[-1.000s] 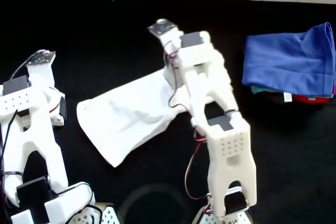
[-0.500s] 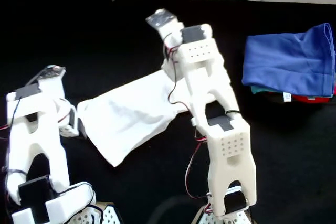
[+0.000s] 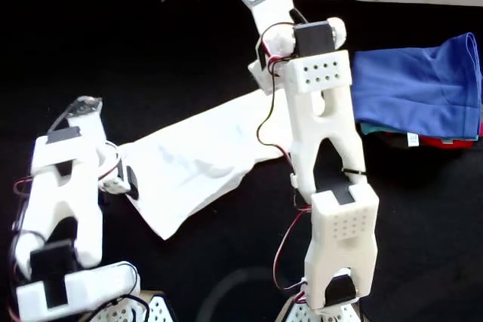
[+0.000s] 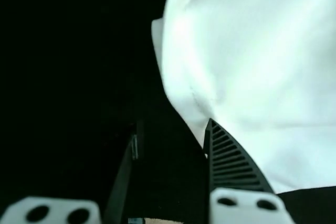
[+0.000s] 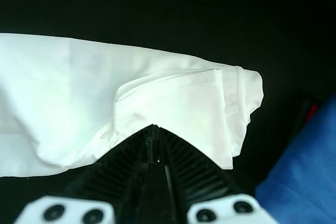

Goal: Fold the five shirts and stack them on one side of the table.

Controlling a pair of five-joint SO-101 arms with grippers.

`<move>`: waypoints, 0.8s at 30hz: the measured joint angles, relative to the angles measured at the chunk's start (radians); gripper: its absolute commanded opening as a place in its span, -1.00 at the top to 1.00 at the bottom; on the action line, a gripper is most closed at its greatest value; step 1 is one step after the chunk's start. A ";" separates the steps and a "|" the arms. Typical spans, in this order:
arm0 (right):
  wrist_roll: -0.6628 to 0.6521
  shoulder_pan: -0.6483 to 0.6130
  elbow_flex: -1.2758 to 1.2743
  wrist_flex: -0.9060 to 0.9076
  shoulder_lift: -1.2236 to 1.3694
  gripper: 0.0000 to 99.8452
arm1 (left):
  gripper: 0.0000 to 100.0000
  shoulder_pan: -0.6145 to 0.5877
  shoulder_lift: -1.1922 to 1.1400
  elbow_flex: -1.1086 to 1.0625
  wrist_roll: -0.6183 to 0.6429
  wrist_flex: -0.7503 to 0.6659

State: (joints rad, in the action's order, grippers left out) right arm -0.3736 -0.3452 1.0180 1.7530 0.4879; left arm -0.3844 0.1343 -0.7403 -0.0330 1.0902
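In the middle of the black table (image 3: 151,50) lies one white shirt (image 3: 196,167), loosely bunched into a long shape rather than spread flat. Its long axis runs on a slant in the high view, from a broad end at the near left to a narrower end at the far right, which points toward the stack. That stack sits at the table's right edge, well apart from the white shirt's broad end. It shows four layers: one blue shirt (image 3: 415,88) on top, one teal shirt (image 3: 370,130) showing as a thin edge under it, then one dark shirt and one red shirt (image 3: 438,142) at the bottom. That makes five shirts counted in all.

There are two arms. The right end effector (image 5: 153,132) has its fingers pressed together, empty, well above the white shirt's far right end, beside the blue cloth. The right arm (image 3: 324,111) stretches over that end of the shirt. The left end effector (image 4: 170,137) is spread at the shirt's broad end, with one finger (image 4: 226,156) against the cloth's edge and the other over bare table, gripping nothing.
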 measured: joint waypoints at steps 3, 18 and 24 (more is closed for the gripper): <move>0.000 0.006 0.000 0.000 -0.040 0.99 | 0.61 0.028 -0.123 0.043 0.021 0.000; 0.000 0.008 -0.011 0.000 -0.319 0.99 | 0.98 0.063 -0.407 0.308 0.031 0.123; 0.000 0.005 -0.278 0.000 -0.529 0.99 | 0.98 -0.124 -0.477 0.526 -0.094 0.227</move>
State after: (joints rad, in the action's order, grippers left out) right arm -0.3736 -0.3406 0.7403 1.7530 -0.0414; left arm -0.5086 -0.3429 -0.2140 -0.1266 1.3172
